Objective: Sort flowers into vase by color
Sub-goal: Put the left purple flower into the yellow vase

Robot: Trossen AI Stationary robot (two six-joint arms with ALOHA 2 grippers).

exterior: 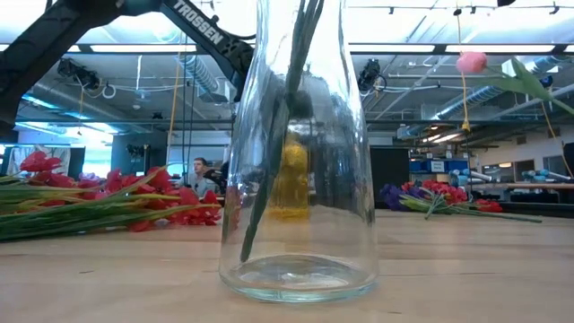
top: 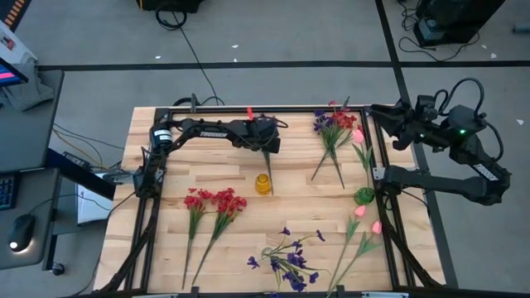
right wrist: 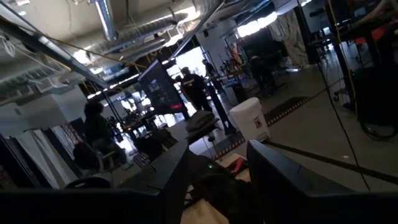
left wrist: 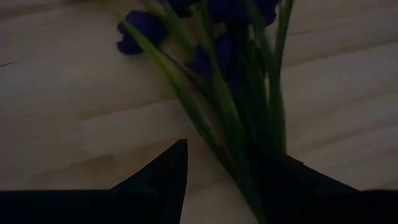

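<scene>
My left gripper (top: 268, 151) (left wrist: 227, 155) hangs over the far middle of the table, pointing steeply down, shut on a dark purple sprig (left wrist: 217, 56). A clear glass vase (exterior: 298, 179) stands close to the near edge. Dark green stems (exterior: 269, 161) lean inside it, their ends on its bottom. Red flowers (top: 214, 203) lie near left, purple flowers (top: 286, 261) near middle, pink buds (top: 368, 219) near right. A mixed bunch (top: 333, 126) lies at the far right. My right gripper (top: 377, 110) (right wrist: 217, 165) is raised by the table's right edge, open, with nothing between its fingers. My left gripper has the sprig's green stems (left wrist: 245, 177) between its two fingers, where the branches run together, close against one finger. The fingers come from above, slanting toward the near edge, and the stems run on ahead of them. The blooms (left wrist: 143, 31) spread out over the wood; whether they touch it I cannot tell.
A small yellow bottle (top: 263, 184) stands just beside the held stem (top: 270, 175). A green round thing (top: 364, 196) sits by the right arm's base. Bare wood lies between the red flowers and the left arm's base. People stand in the room beyond the table.
</scene>
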